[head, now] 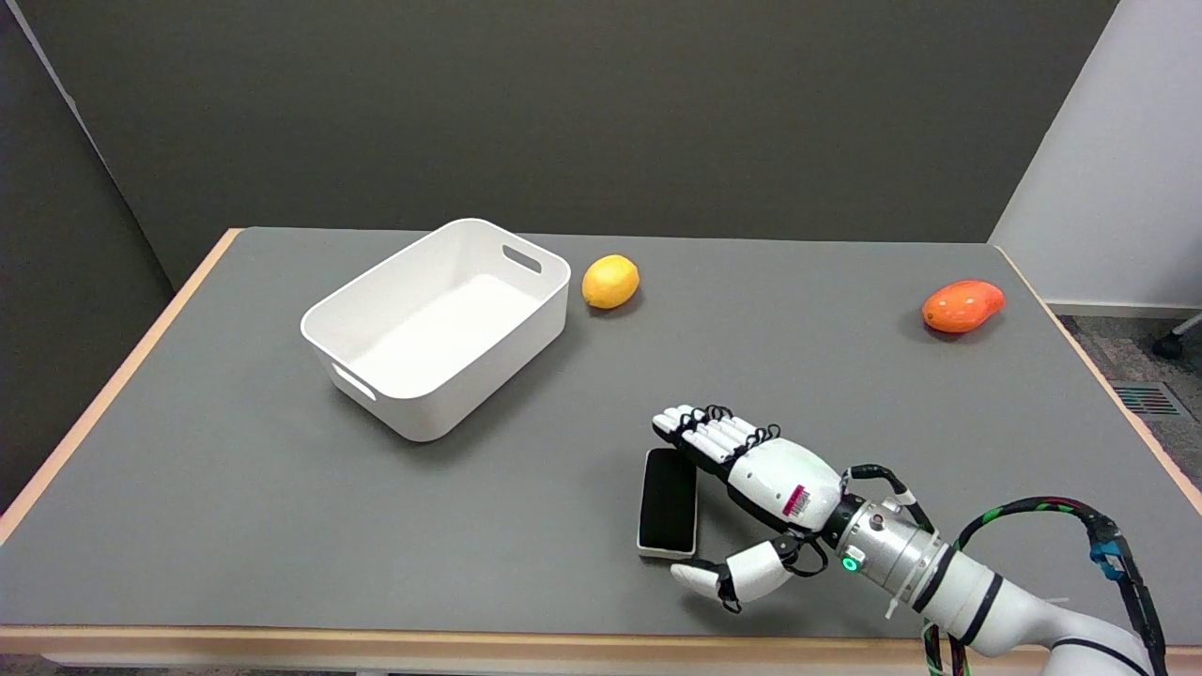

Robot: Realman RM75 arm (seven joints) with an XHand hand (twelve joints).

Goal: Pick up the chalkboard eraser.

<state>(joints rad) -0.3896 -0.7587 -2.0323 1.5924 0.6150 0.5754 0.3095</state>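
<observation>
A wide table (282, 488) with a flat grey matte top and a light wooden edge is seen from above. On its left half a white plastic bin (437, 324) is placed, rectangular with rounded corners and smooth walls, with a slot handle cut in each short end. Nothing is seen inside it; only its white floor is visible.

From the lower right a white arm (995, 601) with a metal wrist ring and black cables is reached in. At its end the right hand (751, 498) is held open, with white shells over black parts. The fingers (704, 432) are stretched out straight and kept close side by side, while the thumb (728, 575) is spread far from them. Nothing is held.

The chalkboard eraser (668, 502) is lying flat near the table's front edge, between fingers and thumb, near their tips. It is a rounded rectangle, black on top with a pale rim. Whether it is touched cannot be told.

A smooth orange-red mango (963, 305) lies at the far right. A yellow lemon (610, 281) lies just beside the bin.
</observation>
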